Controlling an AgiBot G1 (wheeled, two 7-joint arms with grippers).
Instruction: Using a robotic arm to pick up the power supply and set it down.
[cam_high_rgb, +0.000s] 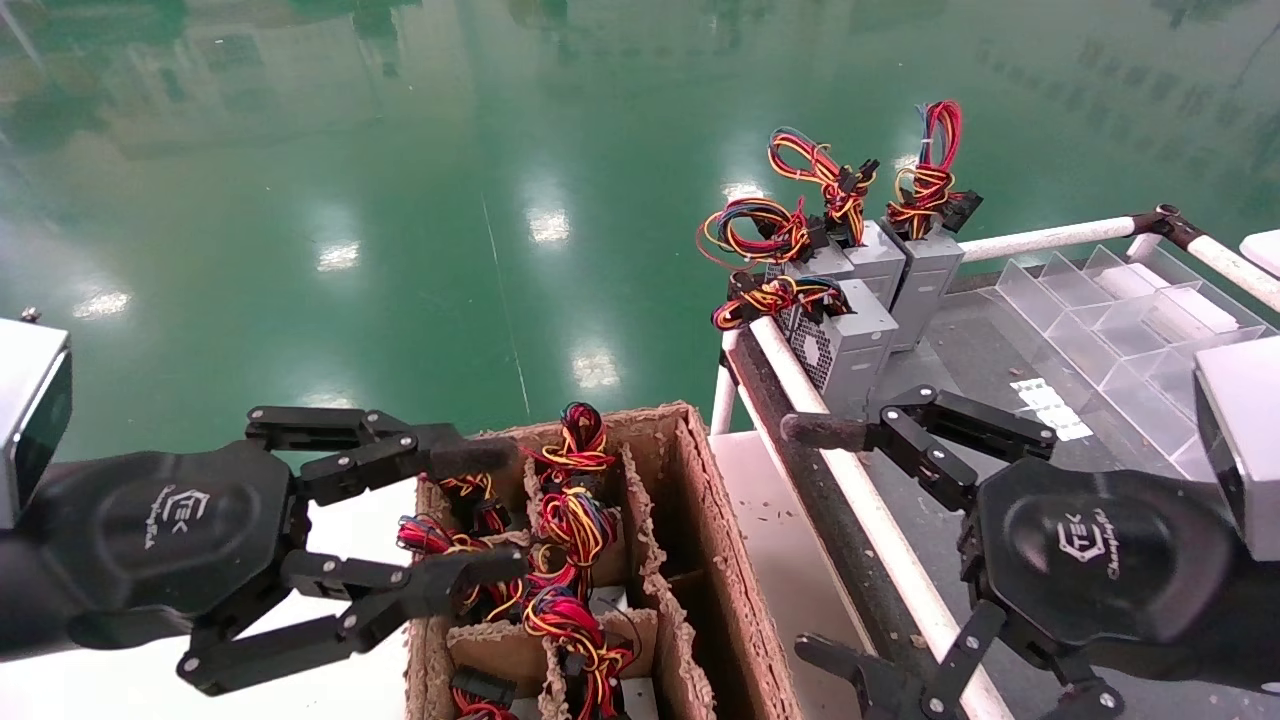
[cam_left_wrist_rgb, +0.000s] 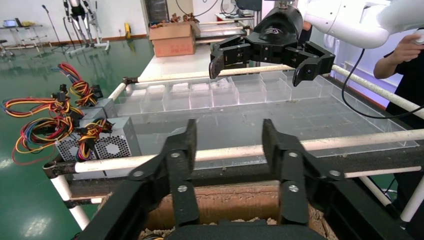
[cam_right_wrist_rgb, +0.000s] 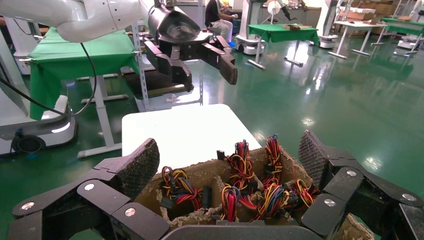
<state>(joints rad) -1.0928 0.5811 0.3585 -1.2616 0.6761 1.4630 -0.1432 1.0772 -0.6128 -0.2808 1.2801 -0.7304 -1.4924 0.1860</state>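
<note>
Four grey power supplies (cam_high_rgb: 848, 345) stand on the rack at the right, with red, yellow and black wire bundles (cam_high_rgb: 770, 228) on top; they also show in the left wrist view (cam_left_wrist_rgb: 114, 143). More wire bundles (cam_high_rgb: 568, 525) stick up from the compartments of a cardboard box (cam_high_rgb: 700, 520); the boxes under them are hidden. My left gripper (cam_high_rgb: 505, 510) hangs open above the box's left side, holding nothing (cam_left_wrist_rgb: 230, 145). My right gripper (cam_high_rgb: 803, 540) is open over the rack's edge, facing the box (cam_right_wrist_rgb: 230, 160).
A clear divided plastic tray (cam_high_rgb: 1130, 320) lies on the rack's dark mat behind the right gripper. White tube rails (cam_high_rgb: 860, 490) frame the rack. A white table (cam_right_wrist_rgb: 180, 130) stands beyond the box. Green floor lies all around. A person (cam_left_wrist_rgb: 405, 75) stands beside the rack.
</note>
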